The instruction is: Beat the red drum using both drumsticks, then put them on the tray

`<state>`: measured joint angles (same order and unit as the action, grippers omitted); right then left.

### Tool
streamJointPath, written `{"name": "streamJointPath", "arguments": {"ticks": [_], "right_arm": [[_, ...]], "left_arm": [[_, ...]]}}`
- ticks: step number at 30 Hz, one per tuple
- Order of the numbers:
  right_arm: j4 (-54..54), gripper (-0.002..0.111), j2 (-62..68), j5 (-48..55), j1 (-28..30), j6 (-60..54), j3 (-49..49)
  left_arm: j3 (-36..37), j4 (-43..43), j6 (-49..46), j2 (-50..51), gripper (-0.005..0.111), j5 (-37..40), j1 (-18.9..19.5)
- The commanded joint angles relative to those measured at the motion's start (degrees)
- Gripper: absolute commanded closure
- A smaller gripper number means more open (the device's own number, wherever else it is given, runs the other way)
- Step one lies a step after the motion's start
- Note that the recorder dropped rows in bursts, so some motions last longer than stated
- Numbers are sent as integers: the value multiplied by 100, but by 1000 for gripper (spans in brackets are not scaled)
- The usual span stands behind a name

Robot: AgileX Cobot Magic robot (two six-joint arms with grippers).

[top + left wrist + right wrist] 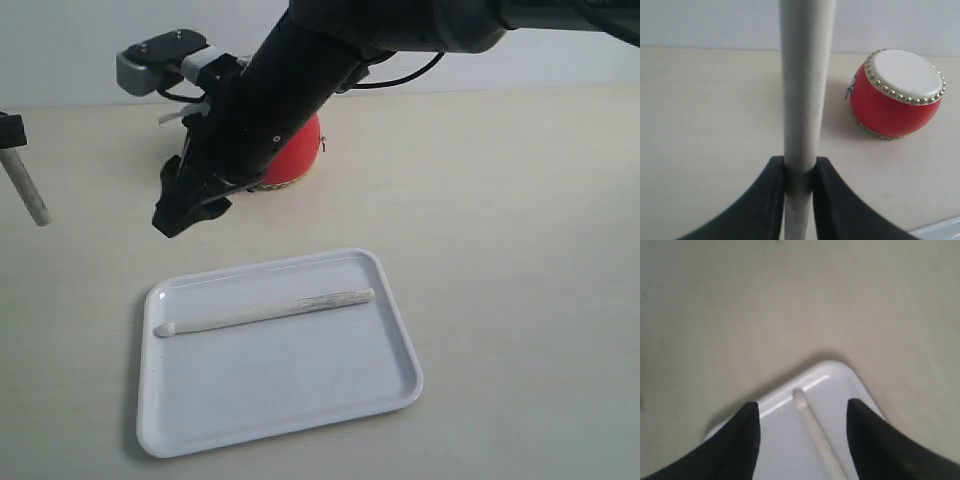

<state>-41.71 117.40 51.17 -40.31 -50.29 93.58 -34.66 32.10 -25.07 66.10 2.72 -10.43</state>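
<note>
**Right gripper [172,220] spread and empty above the tray; left gripper [800,167] clamped on a drumstick**

Nearest in the scene, the white tray [300,400] lies flat on the pale table [520,250]. The loose drumstick [265,311] rests inside it, in the tray's far half and running lengthwise. Its rounded tip is close to the left rim and its other end points right and slightly farther away.

Just beyond, the right arm reaches across the middle, so its gripper hangs in the air over the tray's far left corner. The right wrist view shows its two black fingers apart with nothing between them, clear of the stick's tip below.

At the far left edge of the scene, the left gripper is closed tight around the held drumstick [805,75]. The stick slants downward from it, and whether its lower end touches the table cannot be told.

Farthest back, the red drum [892,97] stands on the table with its cream head up and a ring of metal studs around the rim. It sits apart from the tray, and in the exterior view it is largely hidden behind the right arm.
</note>
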Motion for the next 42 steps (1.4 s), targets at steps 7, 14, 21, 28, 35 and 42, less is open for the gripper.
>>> {"name": "streamJointPath", "arguments": {"ticks": [7, 14, 21, 28, 35, 42], "right_arm": [[-1561, 47, -58, -95, 165, -1544, -13], [-1681, 47, -58, -633, 173, -1667, -13], [-1675, 47, -58, -674, 173, -1371, -13], [-1688, 47, -58, -714, 178, -1343, -13], [-1934, 47, -58, -626, 178, -1366, -13], [-2256, 47, -58, -954, 178, -1589, -13]], "left_arm": [[-818, -123, -39, 976, 107, -157, -95], [-1638, -295, -11, 1750, 107, -90, -81], [-2643, 344, 241, 2238, 107, 1235, 504], [-2519, 4646, -4348, 2347, 107, 3867, 1507], [-1620, 6502, -6450, 2456, 107, 5831, 2287], [-1231, 6733, -6938, 2456, 107, 6649, 2303]]}}
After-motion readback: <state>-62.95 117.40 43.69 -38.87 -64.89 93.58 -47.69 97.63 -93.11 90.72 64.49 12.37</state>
